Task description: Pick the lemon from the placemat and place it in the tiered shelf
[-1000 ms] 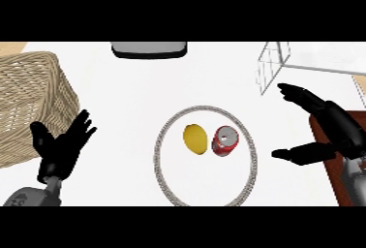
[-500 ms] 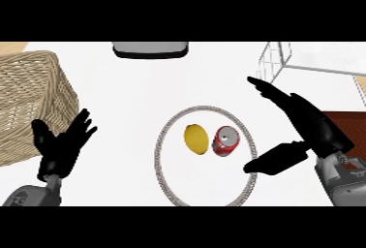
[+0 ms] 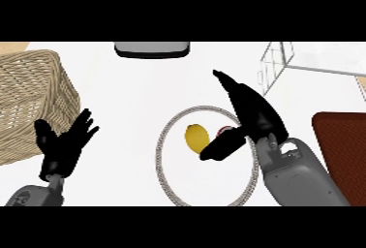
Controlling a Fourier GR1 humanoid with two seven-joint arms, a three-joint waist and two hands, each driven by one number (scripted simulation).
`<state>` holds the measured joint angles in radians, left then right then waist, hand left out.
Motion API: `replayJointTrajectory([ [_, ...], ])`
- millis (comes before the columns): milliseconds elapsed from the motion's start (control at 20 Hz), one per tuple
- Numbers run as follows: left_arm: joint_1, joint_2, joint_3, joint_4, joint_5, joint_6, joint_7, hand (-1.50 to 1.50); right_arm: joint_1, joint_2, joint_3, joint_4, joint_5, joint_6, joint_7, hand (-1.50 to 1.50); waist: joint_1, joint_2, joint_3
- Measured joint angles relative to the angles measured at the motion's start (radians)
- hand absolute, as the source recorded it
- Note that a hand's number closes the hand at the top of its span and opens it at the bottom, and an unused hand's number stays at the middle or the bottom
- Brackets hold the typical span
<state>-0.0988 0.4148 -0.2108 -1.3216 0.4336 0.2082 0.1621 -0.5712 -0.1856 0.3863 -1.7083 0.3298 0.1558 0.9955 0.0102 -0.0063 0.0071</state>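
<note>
Your right hand [image 3: 250,114] hangs over the right half of the round white placemat [image 3: 166,164], fingers stretched straight toward the counter's far side and thumb angled down to the left, spread wide and holding nothing. The lemon [image 3: 195,137] lies on the placemat, just left of that thumb, untouched. A red can [image 3: 223,130] peeks out beside the lemon, mostly hidden under the hand. Beyond the placemat to the right stands the white wire tiered shelf [image 3: 275,65]. Your left hand [image 3: 63,145] rests open, fingers up, well left of the placemat and next to the wicker basket [image 3: 28,97]. A dark brown mat [image 3: 342,140] lies right of the placemat.
</note>
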Motion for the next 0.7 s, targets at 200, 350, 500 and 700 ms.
replayJointTrajectory([
  [200,0.006,-0.002,0.015,-0.008,-0.005,-0.007,0.011,0.0,-0.012,0.04,0.035,0.045,0.034,0.012,0.023,-1.5,-0.003,0.001,-0.001],
  [350,0.009,-0.01,0.018,-0.016,-0.015,-0.006,0.019,0.0,-0.004,0.062,0.069,0.082,0.07,0.018,0.023,-1.5,-0.004,0.001,-0.001],
  [500,0.011,-0.016,0.021,-0.022,-0.026,-0.007,0.027,0.0,-0.021,0.08,0.071,0.136,0.09,0.028,0.029,-1.5,-0.004,0.001,-0.001],
  [700,0.026,-0.011,0.037,-0.04,-0.031,-0.015,0.038,0.0,0.008,0.104,0.095,0.149,0.149,0.021,0.044,-1.5,-0.007,0.001,-0.001],
])
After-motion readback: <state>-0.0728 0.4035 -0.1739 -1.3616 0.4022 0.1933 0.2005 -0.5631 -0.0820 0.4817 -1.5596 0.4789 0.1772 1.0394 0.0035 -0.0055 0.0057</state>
